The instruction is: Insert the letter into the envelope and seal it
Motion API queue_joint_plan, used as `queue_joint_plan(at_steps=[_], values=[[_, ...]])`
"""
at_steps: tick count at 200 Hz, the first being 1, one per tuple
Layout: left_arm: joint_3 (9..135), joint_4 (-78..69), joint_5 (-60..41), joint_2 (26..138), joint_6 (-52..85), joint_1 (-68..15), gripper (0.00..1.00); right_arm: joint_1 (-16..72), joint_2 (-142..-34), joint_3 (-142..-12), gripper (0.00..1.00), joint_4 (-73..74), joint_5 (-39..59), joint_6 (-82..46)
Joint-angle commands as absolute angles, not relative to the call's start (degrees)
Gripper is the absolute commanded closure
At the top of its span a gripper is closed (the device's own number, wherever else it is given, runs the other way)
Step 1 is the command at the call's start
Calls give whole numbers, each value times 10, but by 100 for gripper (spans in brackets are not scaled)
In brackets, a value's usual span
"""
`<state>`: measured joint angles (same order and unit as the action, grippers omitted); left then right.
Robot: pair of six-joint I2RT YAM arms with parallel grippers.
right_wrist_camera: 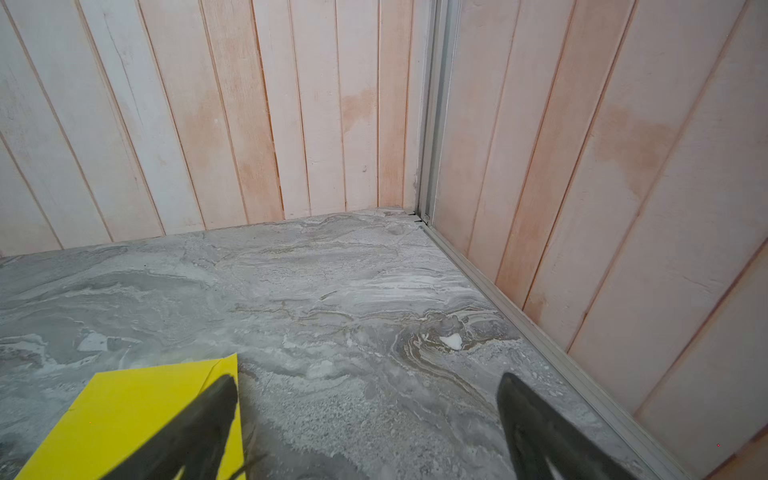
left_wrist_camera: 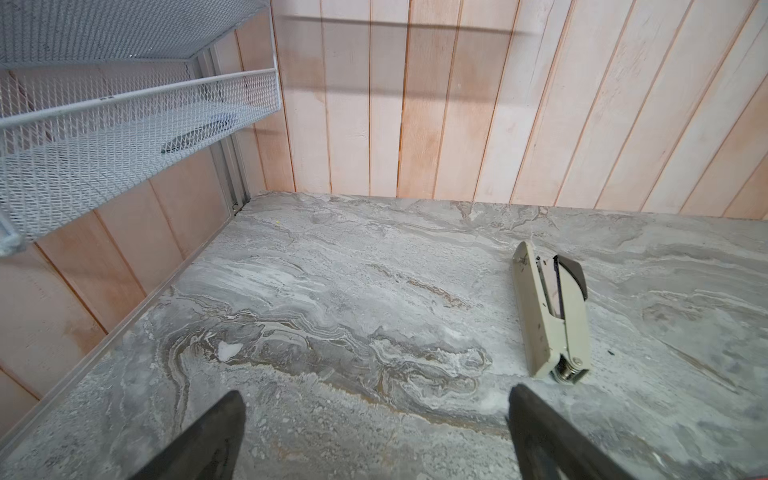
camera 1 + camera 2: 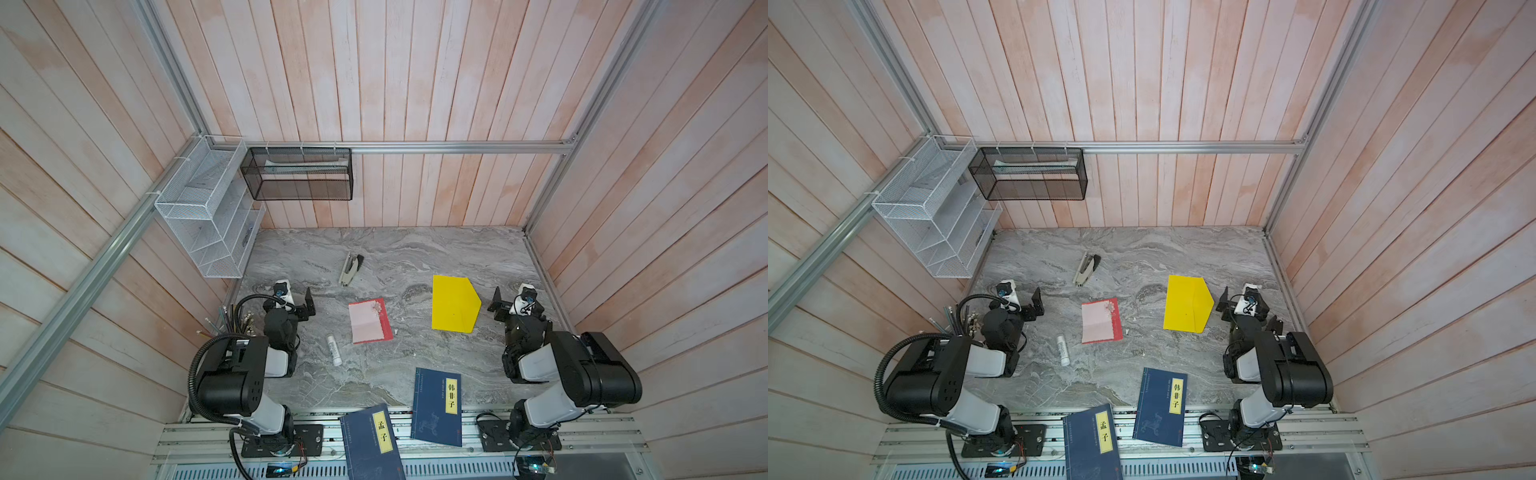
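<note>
Grey marble table (image 3: 415, 257), walled with pale planks on three sides. All positions are noted from the letter, as seen in the top views.

White mesh rack (image 3: 208, 216): on the wall, far left and back of the letter. Black mesh basket (image 3: 299, 174): on the back wall, behind the letter and high up.

Two dark blue books: one (image 3: 437, 405) front-right of the letter, the other (image 3: 370, 444) straight in front. Both hang over the table's front edge onto the rail.

Envelope (image 3: 453, 303) (image 3: 1185, 303): yellow and flat on the table, right of the letter and apart from it. Its tapered flap points away from the letter.

Letter (image 3: 370, 320) (image 3: 1101, 320): flat at mid-table, pale pink face up with the red edge showing. Nothing touches it, and it is outside the envelope.

Stapler (image 3: 351, 269) (image 2: 552, 311): behind the letter, lying on its side.

Glue stick (image 3: 333, 350): just front-left of the letter, lying down.

Left gripper (image 2: 374, 392): left of the letter, well apart, jaws wide apart and holding nothing.

Right gripper (image 1: 365, 377): right of the letter, beyond the envelope, jaws wide apart and holding nothing. In the right wrist view one finger overlaps the envelope's corner (image 1: 124, 407); I cannot tell whether they touch.
</note>
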<state>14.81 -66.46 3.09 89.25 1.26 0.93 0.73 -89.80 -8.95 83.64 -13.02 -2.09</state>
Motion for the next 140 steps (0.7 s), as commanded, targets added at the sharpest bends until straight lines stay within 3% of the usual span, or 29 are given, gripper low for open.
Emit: queue_joint_plan(at_steps=[1, 140], values=[[154, -681, 38, 898, 12, 6, 0, 11, -904, -92, 2, 840, -135, -20], [154, -681, 38, 897, 12, 6, 0, 11, -904, -97, 2, 831, -137, -20]])
